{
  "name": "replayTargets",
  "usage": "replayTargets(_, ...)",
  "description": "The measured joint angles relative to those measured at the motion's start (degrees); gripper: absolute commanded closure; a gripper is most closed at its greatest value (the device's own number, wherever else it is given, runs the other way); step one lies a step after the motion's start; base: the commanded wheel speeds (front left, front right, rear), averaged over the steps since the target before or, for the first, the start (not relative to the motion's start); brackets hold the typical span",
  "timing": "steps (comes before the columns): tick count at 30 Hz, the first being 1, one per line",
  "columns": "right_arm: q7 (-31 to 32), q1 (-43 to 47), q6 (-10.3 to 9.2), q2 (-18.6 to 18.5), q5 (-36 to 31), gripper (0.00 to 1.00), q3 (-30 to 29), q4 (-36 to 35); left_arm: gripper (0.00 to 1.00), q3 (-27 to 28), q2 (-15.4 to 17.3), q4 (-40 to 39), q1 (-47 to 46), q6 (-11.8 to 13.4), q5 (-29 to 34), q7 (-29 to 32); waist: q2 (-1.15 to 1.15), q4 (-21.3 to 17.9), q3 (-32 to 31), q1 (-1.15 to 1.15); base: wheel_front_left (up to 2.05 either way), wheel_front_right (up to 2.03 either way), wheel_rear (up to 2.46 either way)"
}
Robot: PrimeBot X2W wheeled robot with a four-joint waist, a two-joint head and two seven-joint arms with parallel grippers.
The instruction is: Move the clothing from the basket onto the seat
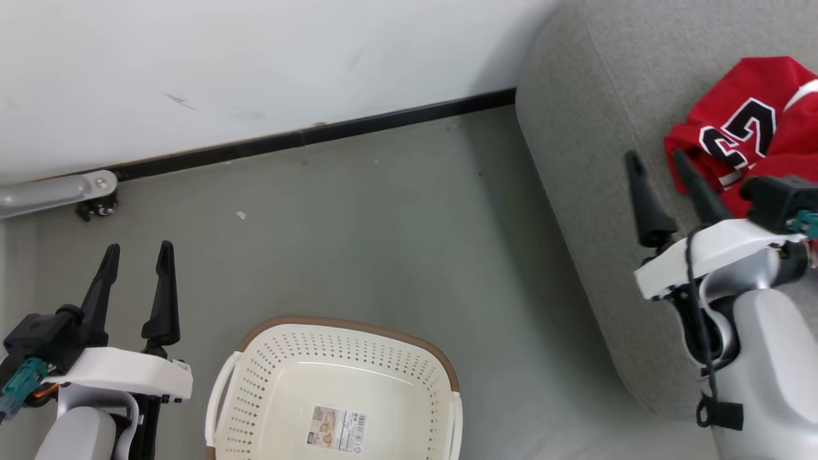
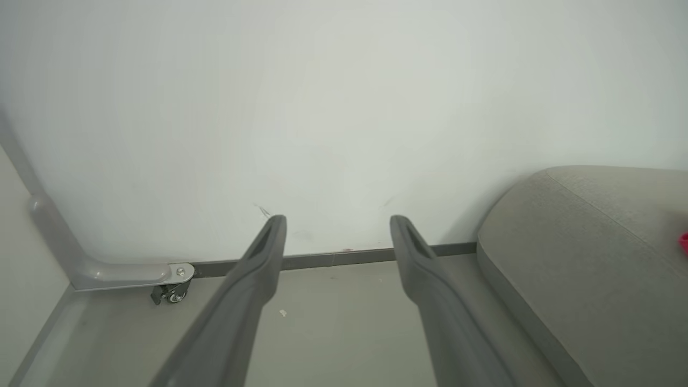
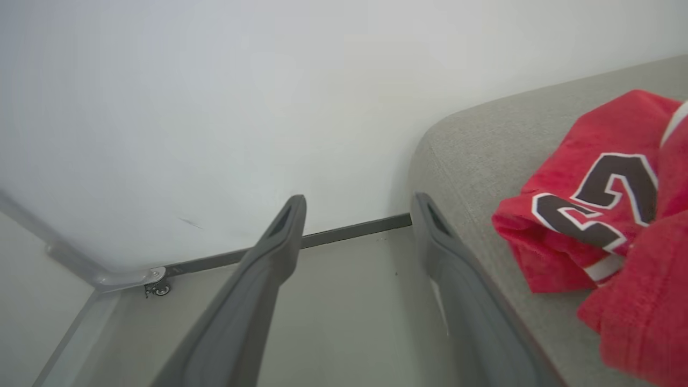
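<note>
right tool, wide apart and empty, hangs over the sofa with the red clothes just to its right, left tool likewise by the basket.

clothing: red, black white-edged number | basket: cream, perforated (brown rim) | seat: grey

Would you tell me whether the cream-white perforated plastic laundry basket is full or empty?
Empty: the basket shows a bare floor with just a paper sticker label; its near edge is cut off.
</note>
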Motion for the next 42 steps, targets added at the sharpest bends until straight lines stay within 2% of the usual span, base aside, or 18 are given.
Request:
replayTargets(3,-1.5,0.4,0.0,-0.1,0.7,0.0,3.2,-0.6,0.0,0.7,-0.4,-0.1,0.7,0.0,-0.3,0.0,0.0,1.2,-1.0,0.0,0.0,0.0,0.0)
replayTargets(7,-3.4,1.9,0.0,-2.1,0.7,0.0,6.0,-0.8,0.0,0.8,-1.2,-0.3,1.6,0.0,-0.3,0.0,0.0,2.8,-2.4,0.0,0.0,0.0,0.0)
replayTargets(14,-8.8,4.0,0.01,-6.1,0.5,0.0,7.7,-0.4,0.0,1.6,-1.5,-1.4,2.6,-0.6,-0.2,-0.1,0.0,5.6,-4.8,0.0,0.0,0.0,0.0)
replayTargets(20,-11.0,6.8,0.0,-7.5,0.1,0.0,6.5,0.3,0.0,2.1,-1.7,-2.2,4.1,-2.1,1.2,-0.1,0.0,7.7,-6.8,0.0,0.0,0.0,0.0)
replayTargets(31,-11.7,12.4,0.0,-7.7,0.2,0.0,3.8,-0.1,0.0,3.1,-3.4,-3.2,7.0,-4.5,3.1,-0.1,0.0,10.8,-10.8,0.0,0.0,0.0,0.0)
replayTargets(42,-11.7,17.8,0.0,-6.9,-0.5,0.0,1.3,-5.3,0.0,3.8,-4.8,-2.4,10.6,-5.8,4.0,-0.1,0.0,12.8,-14.7,0.0,0.0,0.0,0.0)
